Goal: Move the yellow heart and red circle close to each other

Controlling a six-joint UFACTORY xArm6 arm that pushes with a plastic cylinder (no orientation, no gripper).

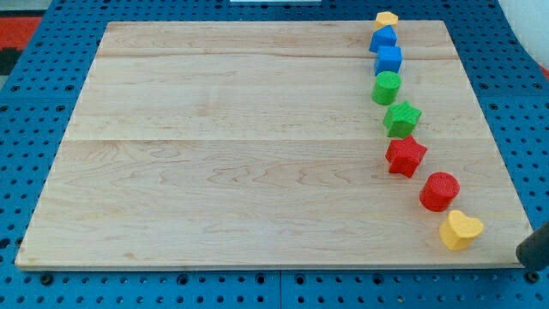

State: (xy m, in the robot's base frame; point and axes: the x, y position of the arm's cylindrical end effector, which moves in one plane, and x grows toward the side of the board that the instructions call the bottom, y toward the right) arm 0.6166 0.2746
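Observation:
The yellow heart (461, 229) lies near the board's bottom right corner. The red circle (439, 190) sits just above and left of it, nearly touching. A dark rod end shows at the view's right edge, my tip (529, 262), over the board's bottom right corner and to the right of the yellow heart, apart from it.
A curved line of blocks runs up the right side: red star (405, 156), green star (401, 118), green circle (386, 87), blue cube (389, 59), another blue block (383, 39), a yellow block (386, 18) at the top edge. The wooden board (214, 146) lies on a blue pegboard.

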